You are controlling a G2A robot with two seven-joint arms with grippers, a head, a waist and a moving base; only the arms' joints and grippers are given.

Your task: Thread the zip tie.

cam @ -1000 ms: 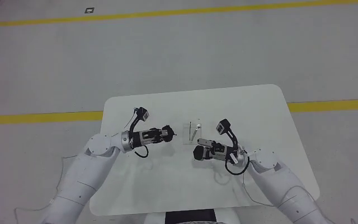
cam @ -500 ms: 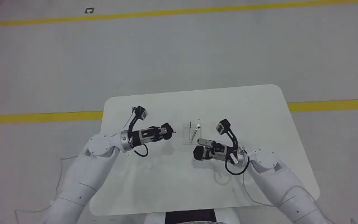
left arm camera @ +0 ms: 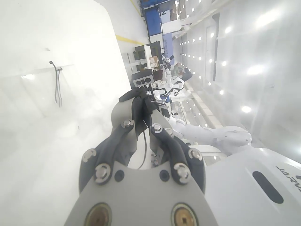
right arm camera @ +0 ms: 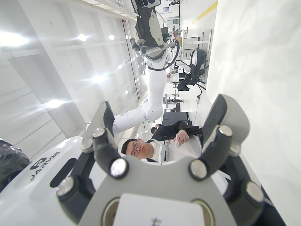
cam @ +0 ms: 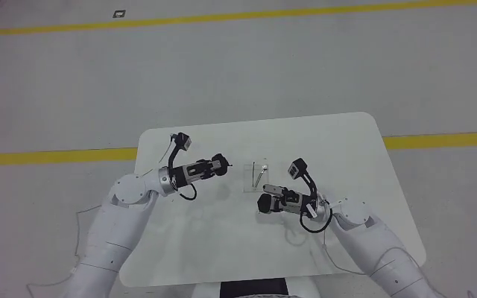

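The zip tie [cam: 257,173] lies flat on the desk [cam: 335,141] between the claws, touched by neither. The left claw [cam: 221,165] is pinched narrow, holding a thin dark piece; the right claw [cam: 261,203] is spread wide, empty. The pickup step looks done: the next move probably calls for fine aim with one thin end.

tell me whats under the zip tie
The zip tie lies on a clear sheet on the white table. Its underside, where it touches the sheet, is hidden.
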